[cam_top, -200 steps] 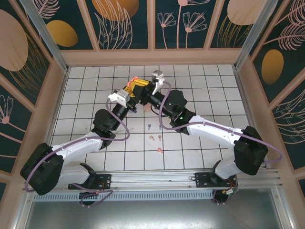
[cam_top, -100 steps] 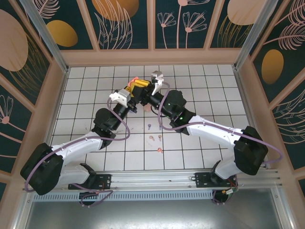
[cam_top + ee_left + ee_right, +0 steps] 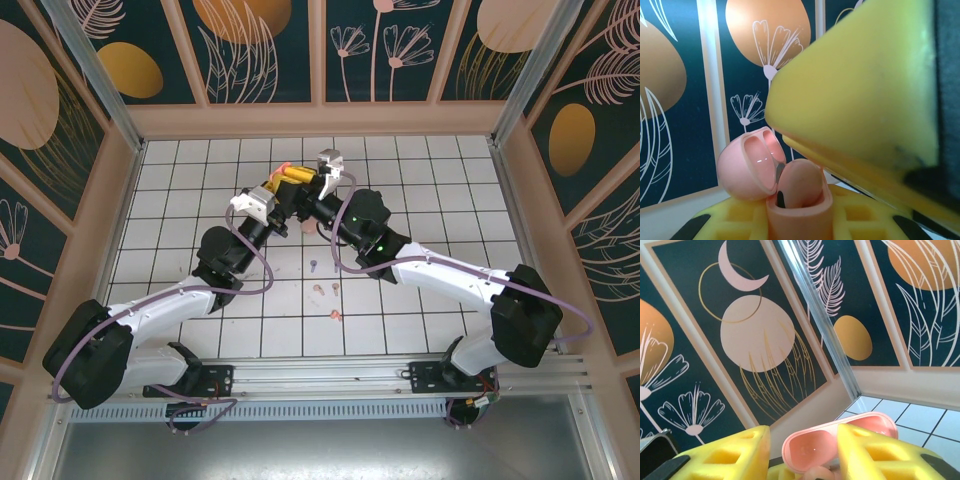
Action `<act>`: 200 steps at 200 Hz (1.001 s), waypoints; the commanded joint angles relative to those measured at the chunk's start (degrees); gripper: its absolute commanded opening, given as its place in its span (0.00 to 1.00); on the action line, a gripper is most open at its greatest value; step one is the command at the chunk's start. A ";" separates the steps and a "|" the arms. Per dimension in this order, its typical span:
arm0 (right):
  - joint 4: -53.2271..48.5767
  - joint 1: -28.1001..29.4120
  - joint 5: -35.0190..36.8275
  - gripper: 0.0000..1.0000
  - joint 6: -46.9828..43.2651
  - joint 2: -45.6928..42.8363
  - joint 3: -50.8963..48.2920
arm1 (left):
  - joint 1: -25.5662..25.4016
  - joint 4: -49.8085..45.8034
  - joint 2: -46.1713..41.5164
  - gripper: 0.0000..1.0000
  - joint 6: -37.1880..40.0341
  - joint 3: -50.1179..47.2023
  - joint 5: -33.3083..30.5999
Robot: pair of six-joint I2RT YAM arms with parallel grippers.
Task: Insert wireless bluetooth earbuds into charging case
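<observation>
My left gripper point(image 3: 840, 190) is shut on a pale pink charging case point(image 3: 800, 217), held upright between its yellow pads. The lid point(image 3: 747, 165) is swung open to the left. One pale pink earbud point(image 3: 801, 182) sits in the case's mouth. My right gripper point(image 3: 802, 460) is open, its yellow fingers point(image 3: 725, 455) standing apart on either side of the open lid point(image 3: 840, 440). In the top view both grippers point(image 3: 290, 183) meet above the far middle of the floor. Several loose earbuds lie on the tiles below: a lilac-blue one point(image 3: 313, 266), a pink pair point(image 3: 325, 289) and a coral one point(image 3: 335, 315).
The white tiled floor point(image 3: 180, 200) is ringed by low beige walls with dark floral panels point(image 3: 400, 50). A metal post point(image 3: 820, 325) stands in the corner. The arms cross the middle of the floor; the rail with their bases point(image 3: 330, 378) runs along the near edge.
The right gripper's fingers have spread wider apart around the case. Both arms have stayed almost in place, and the left gripper keeps its hold on the case.
</observation>
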 commanded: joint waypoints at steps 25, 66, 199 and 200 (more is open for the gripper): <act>-3.76 -0.07 2.58 0.46 1.39 -0.12 -0.09 | -0.48 4.87 -2.28 0.00 -0.13 2.16 1.75; -3.86 -0.85 2.49 0.61 3.85 -2.52 0.97 | -0.43 4.80 -1.98 0.00 -0.64 1.84 1.51; -50.29 -5.01 18.19 0.69 13.39 -20.12 -1.83 | -0.40 1.17 -8.28 0.00 0.42 -5.89 0.30; -50.85 -5.01 18.28 0.69 13.50 -20.05 -1.89 | -0.44 1.10 -8.43 0.00 0.43 -6.01 0.34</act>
